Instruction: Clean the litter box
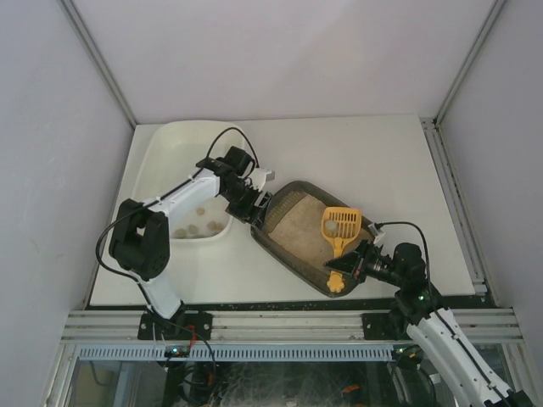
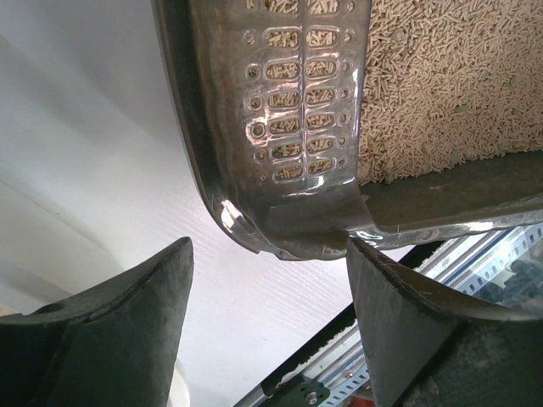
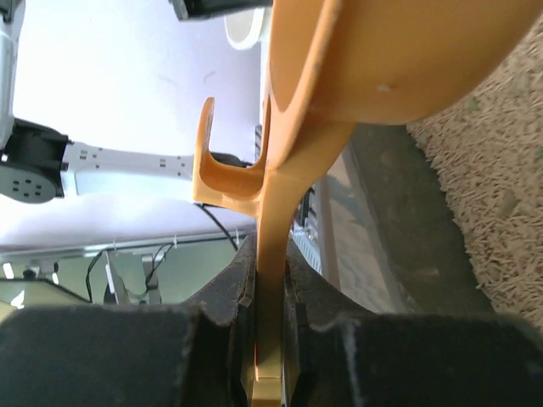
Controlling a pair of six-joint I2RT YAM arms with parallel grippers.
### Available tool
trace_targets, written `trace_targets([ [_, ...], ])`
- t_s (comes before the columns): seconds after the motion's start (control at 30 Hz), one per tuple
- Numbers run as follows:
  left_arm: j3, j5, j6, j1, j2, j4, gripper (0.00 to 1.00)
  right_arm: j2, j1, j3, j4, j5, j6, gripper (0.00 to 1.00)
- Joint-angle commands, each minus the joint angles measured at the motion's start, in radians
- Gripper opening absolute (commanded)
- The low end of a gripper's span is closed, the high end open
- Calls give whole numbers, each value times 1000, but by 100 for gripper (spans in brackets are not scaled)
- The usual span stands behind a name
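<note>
l gripper sits at the far-left corner of the litter box. jaws stand wide apart w/ nothing between them. in the l wrist view both dark fingers frame the bottom, and the box's rounded slotted corner lies just ahead of the tips, lined up w/ the gap. can't tell if either finger touches the plastic.

r gripper is clamped tight on the handle of the orange litter scoop. r wrist view shows the thin handle edge-on, pinched between the two pads, w/ the scoop bowl up & ahead. from above, the slotted scoop head is over the litter near the box's right side. the handle runs back toward the near rim, its end just over that rim.

litter box: dark olive-brown tray, mid-table, turned diagonally, near corner close to the table's front edge. beige pellet litter covers the floor.

cream-white tub is just left of the box, far-left on the table. a few brownish clumps lie at its near end. l arm reaches across over the tub.
</note>
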Motion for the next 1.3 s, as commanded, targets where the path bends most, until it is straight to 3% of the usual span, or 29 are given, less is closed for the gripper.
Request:
trace_targets([
  [0.0, 52, 14, 1, -4, -38, 17, 77, 6, 51, 74, -31, 33, -51, 0],
  [0.03, 52, 21, 1, -4, -39, 20, 77, 30, 74, 87, -46, 40, -74, 0],
  [0.13, 36, 45, -11, -4, -46, 39, 77, 34, -38, 79, -23, -18, -70, 0],
  [0.23, 28, 47, -12, -4, -58, 43, 77, 53, 39, 89, 11, 17, -54, 0],
  [0.33, 36, 61, 6, -4, -80, 31, 77, 42, -27, 77, -13, -5, -62, 0],
  [0.4, 83, 70, 32, -4, -88, -15, 77, 55, 35, 58, 56, 4, -17, 0],
  [0.43, 116, 68, 40, -4, -90, -44, 77, 67, 48, 80, 13, 11, -42, 0],
  [0.5, 180, 64, 71, -4, -101, -96, 77, 68, 0, 100, -42, 14, -90, 0],
  [0.57, 230, 54, 95, -4, -118, -127, 77, 98, 57, 45, 116, 27, -15, 0],
  [0.67, 334, 18, 127, -3, -131, -198, 77, 156, 58, 110, 24, 48, -99, 0],
  [0.73, 399, 4, 139, 12, -134, -254, 77, 166, 79, 124, 56, 68, -106, 0],
  [0.87, 478, 41, 90, 136, -161, -277, 77, 267, 107, 230, -8, 71, -184, 0],
  [0.97, 517, 114, 28, 312, -177, -275, 77, 336, 150, 271, 77, 72, -191, 0],
  [1.17, 521, 70, -66, 632, -218, -241, 78, 689, 179, 537, 174, 9, -296, 0],
  [1.27, 484, 171, -77, 772, -251, -238, 78, 935, 224, 736, 144, -11, -370, 0],
])
